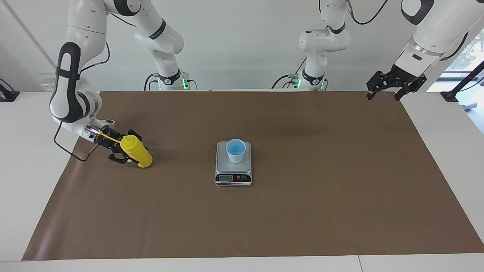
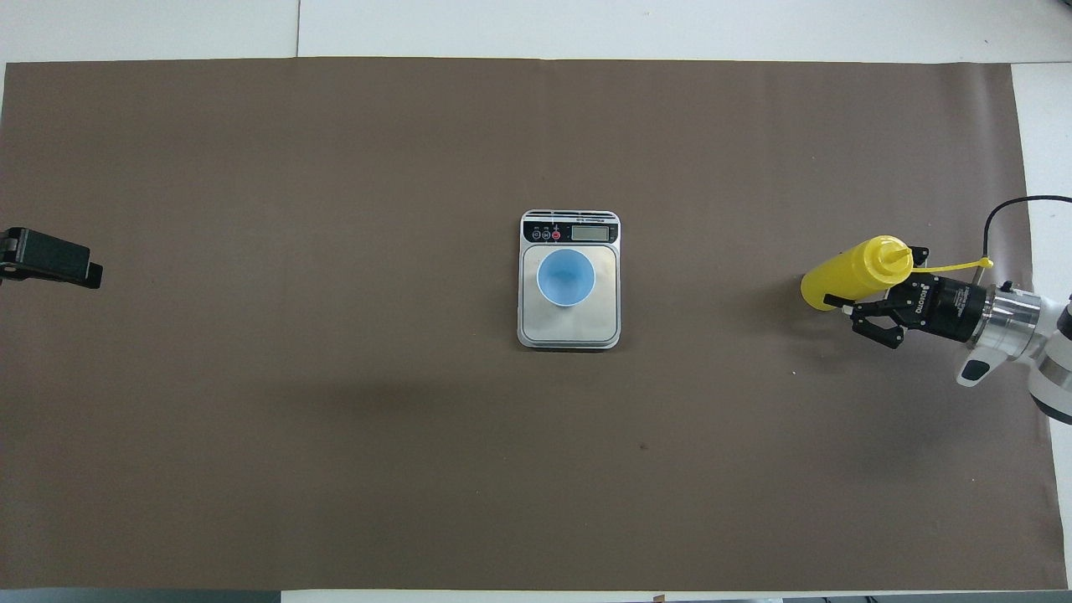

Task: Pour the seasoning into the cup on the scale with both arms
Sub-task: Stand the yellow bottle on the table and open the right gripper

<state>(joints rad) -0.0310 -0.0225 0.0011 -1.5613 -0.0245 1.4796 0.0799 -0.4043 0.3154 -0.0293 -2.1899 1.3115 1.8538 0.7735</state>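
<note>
The yellow seasoning bottle (image 1: 137, 153) is held tilted above the brown mat at the right arm's end of the table, its cap strap draped back over the wrist. My right gripper (image 1: 127, 155) comes in low and level, with a finger on each side of the bottle's body, closed on it. The bottle (image 2: 852, 272) and right gripper (image 2: 847, 293) also show in the overhead view. The light blue cup (image 1: 236, 150) stands upright and empty on the silver scale (image 1: 233, 172) at mid-table; both show from above, the cup (image 2: 566, 277) on the scale (image 2: 569, 331). My left gripper (image 1: 383, 95) waits open in the air over the mat's edge at the left arm's end.
The brown mat (image 1: 321, 189) covers most of the white table. The left gripper's tip (image 2: 52, 258) shows at the mat's edge in the overhead view. A black cable (image 1: 66, 147) loops through the air by the right wrist.
</note>
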